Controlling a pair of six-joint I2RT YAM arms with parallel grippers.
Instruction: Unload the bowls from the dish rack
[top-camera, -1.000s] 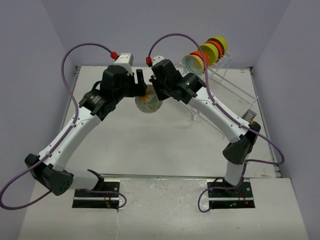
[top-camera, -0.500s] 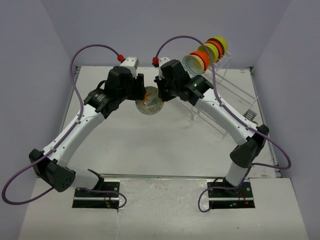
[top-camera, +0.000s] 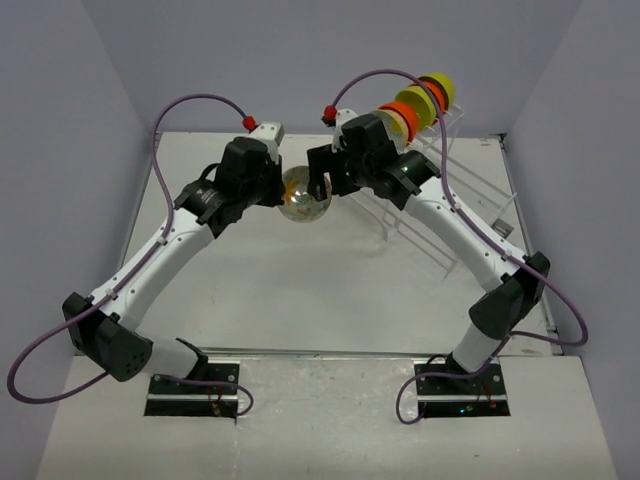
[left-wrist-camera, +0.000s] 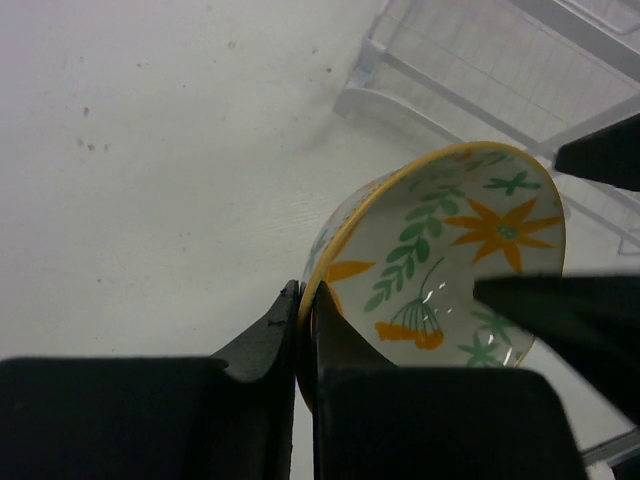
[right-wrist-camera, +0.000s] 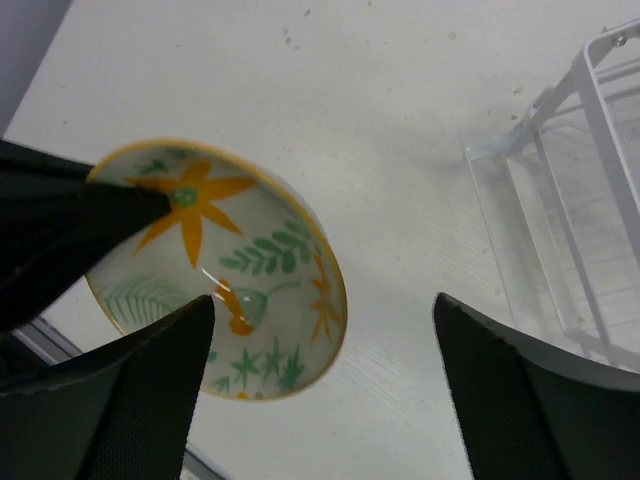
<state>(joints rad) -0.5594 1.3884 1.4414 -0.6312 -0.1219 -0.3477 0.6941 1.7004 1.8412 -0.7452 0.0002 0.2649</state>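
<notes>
Moved: right hand (right-wrist-camera: 322, 298) opened and let go of the flower bowl (left-wrist-camera: 450, 260).
Left hand (left-wrist-camera: 305, 310): pinching its rim tight.
Dish rack (right-wrist-camera: 608, 130): more bowls (top-camera: 405, 110) inside.

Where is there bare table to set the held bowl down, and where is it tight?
Bare table lies in the middle between the left arm and right arm, and at the far-left corner. The far right is crowded: the dish rack with its standing bowls fills it.
</notes>
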